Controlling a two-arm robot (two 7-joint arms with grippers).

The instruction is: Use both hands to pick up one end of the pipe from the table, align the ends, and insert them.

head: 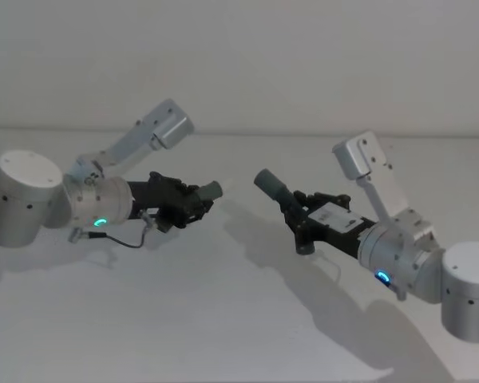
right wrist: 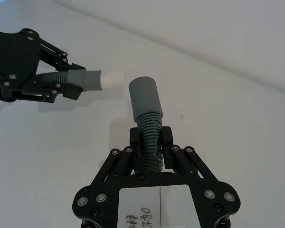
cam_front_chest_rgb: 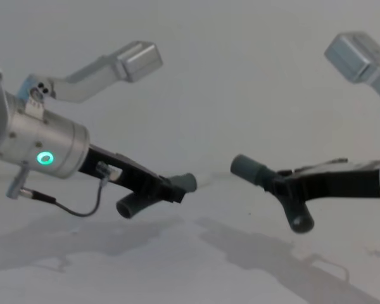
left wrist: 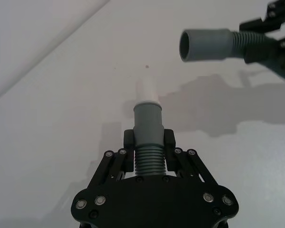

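Note:
Both pipe pieces hang above the white table (head: pixel 223 319), one in each gripper. My left gripper (head: pixel 190 203) (left wrist: pixel 148 140) is shut on the ribbed part of the left piece, whose grey cuff (left wrist: pixel 147 118) carries a short white tip (left wrist: pixel 147 90). The right gripper (head: pixel 299 211) (right wrist: pixel 151 140) is shut on the ribbed part of the right piece, which has an open cuff (right wrist: pixel 144 97) (head: pixel 269 184). The two ends face each other across a small gap, apart and not in line. In the chest view the left cuff (cam_front_chest_rgb: pixel 188 182) sits slightly lower than the right cuff (cam_front_chest_rgb: pixel 246 168).
The pale wall meets the table at the back (head: pixel 239 132). A thin black cable (head: pixel 128 242) loops under the left wrist. Each piece's free ribbed end (cam_front_chest_rgb: pixel 128 207) (cam_front_chest_rgb: pixel 301 221) hangs below its gripper. Bare table lies beneath and in front of both arms.

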